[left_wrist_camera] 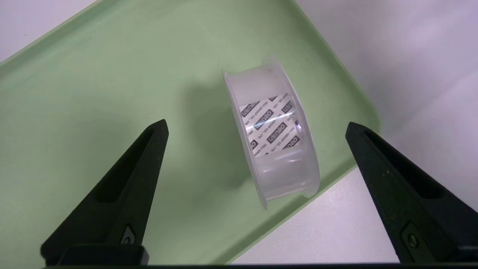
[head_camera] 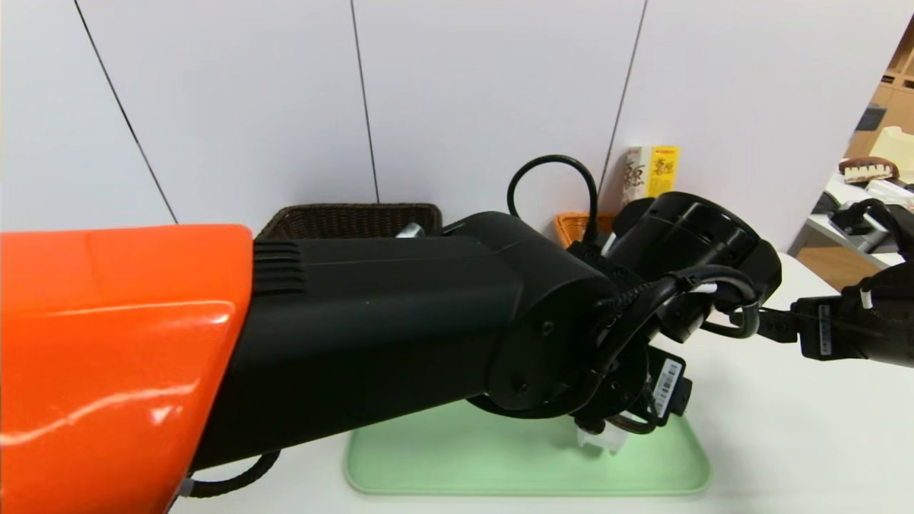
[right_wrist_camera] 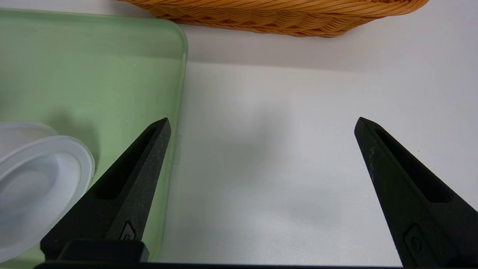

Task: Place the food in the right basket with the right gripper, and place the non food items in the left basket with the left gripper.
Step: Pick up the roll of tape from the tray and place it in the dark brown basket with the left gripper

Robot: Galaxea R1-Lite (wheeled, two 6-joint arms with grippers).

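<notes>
On green tray (left_wrist_camera: 74,74): squat translucent white spool (left_wrist_camera: 272,134), dark-printed label.

Lighting bright, even, diffuse from overhead. Glaring on orange arm cover (head_camera: 121,357) at lower left of head view. Casting soft shadows on green tray (left_wrist_camera: 93,74). Blurring white spool (right_wrist_camera: 33,186) at left edge.
</notes>
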